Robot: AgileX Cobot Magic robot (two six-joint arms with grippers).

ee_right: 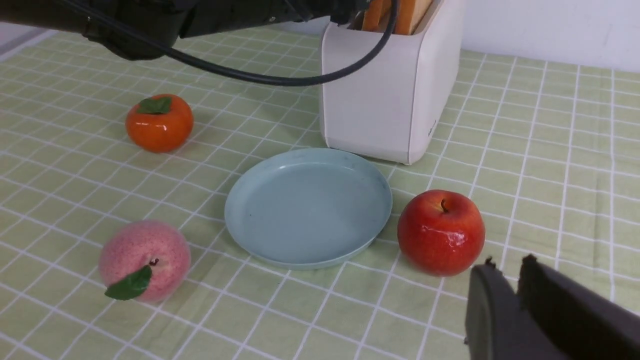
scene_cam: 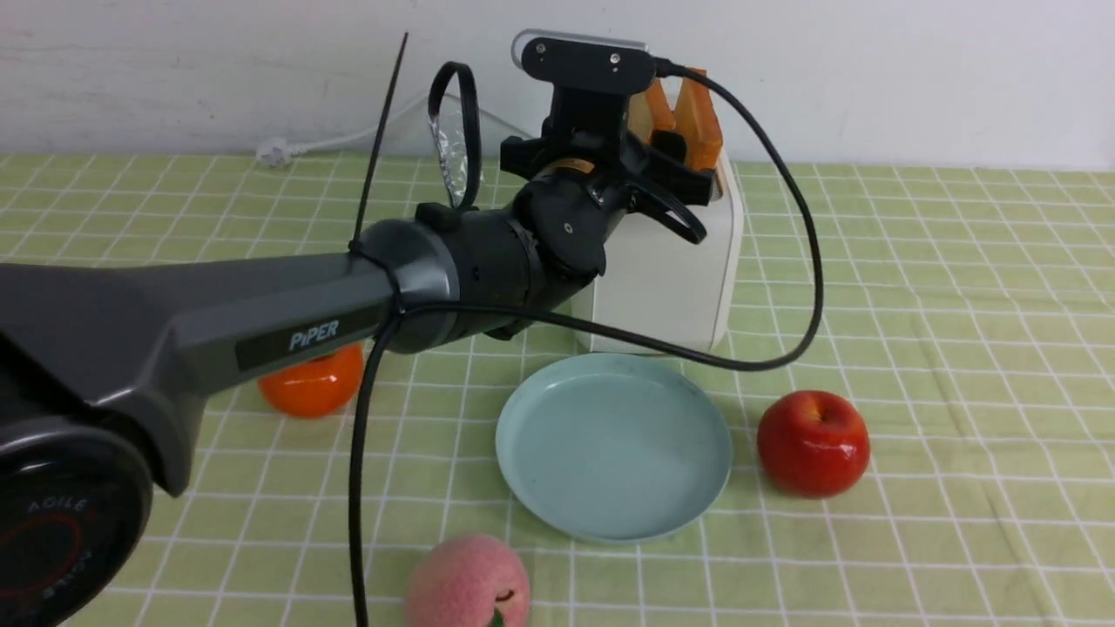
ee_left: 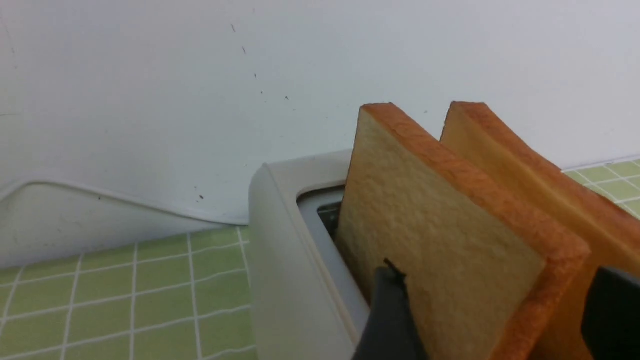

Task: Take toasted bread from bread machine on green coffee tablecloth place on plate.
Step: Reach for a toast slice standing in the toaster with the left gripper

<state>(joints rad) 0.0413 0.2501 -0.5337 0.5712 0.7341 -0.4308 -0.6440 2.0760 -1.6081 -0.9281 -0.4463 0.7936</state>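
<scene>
toasted bread [ee_left: 440, 240], two slices, one plate [scene_cam: 610, 453]

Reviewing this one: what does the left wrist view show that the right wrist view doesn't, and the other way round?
Only the left wrist view: the left gripper open astride the nearer toast slice, that slice's full face, and the dark slot.
Only the right wrist view: the empty plate, persimmon, peach, apple and the right gripper.
Both: the toaster, toast standing up out of it, the green checked tablecloth and the white wall.
</scene>
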